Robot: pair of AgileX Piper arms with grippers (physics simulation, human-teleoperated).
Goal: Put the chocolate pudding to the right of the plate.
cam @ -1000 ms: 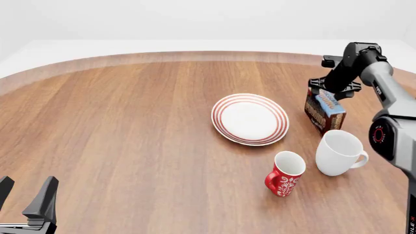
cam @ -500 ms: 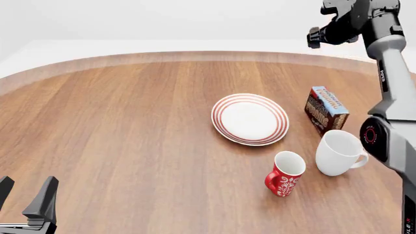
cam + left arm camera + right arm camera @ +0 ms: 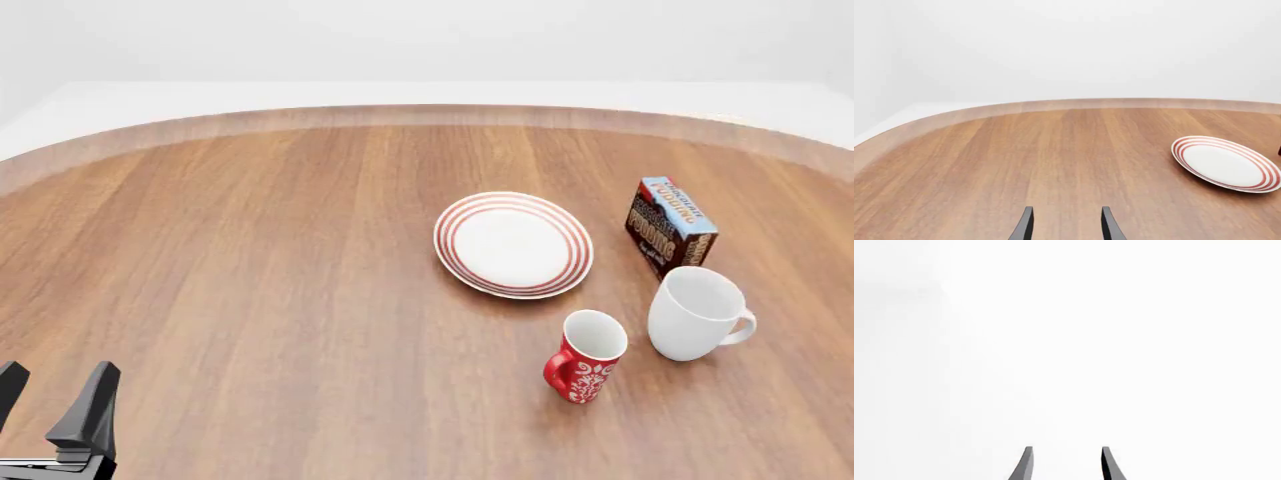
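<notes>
The chocolate pudding box [image 3: 669,236], light-blue top and dark brown sides, stands on the table just right of the white red-ringed plate [image 3: 513,244]. The plate also shows in the left wrist view [image 3: 1225,163]. My left gripper [image 3: 51,402] is open and empty at the table's near left corner; its fingertips show in the left wrist view [image 3: 1064,220]. My right gripper [image 3: 1064,460] is open and empty, facing only blank white background. The right arm is out of the front view.
A plain white mug [image 3: 697,313] stands just in front of the pudding box. A red patterned mug [image 3: 585,356] stands to its left, in front of the plate. The wooden table [image 3: 240,260] has a curved far edge.
My right arm let go of the pudding box beside the plate, rose up and left the front view. The box stays standing. The left arm has not moved.
</notes>
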